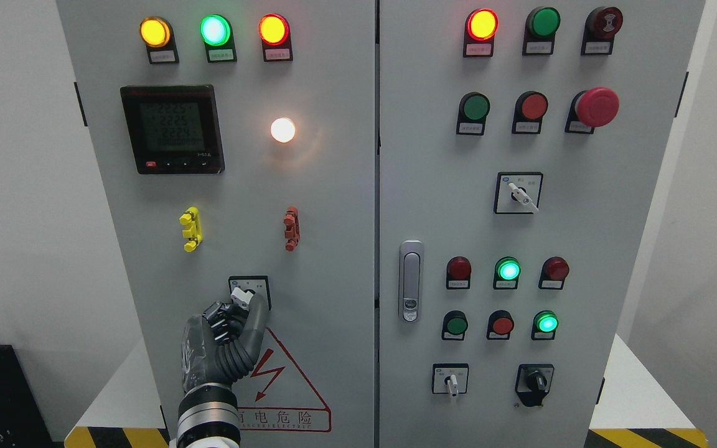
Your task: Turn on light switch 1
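The robot's left hand [218, 348] pinches its fingers around the white rotary switch [243, 296] below a glowing white lamp [282, 130].

The meter [172, 129] reads 2225, 2225, 2224; the warning triangle [284, 389] reads 有电危险.

You've got the left hand [224, 339] up on the cabinet door [333, 249], fingers [253, 317] pinching the white switch knob [243, 295], round lamp [282, 130] glowing above.
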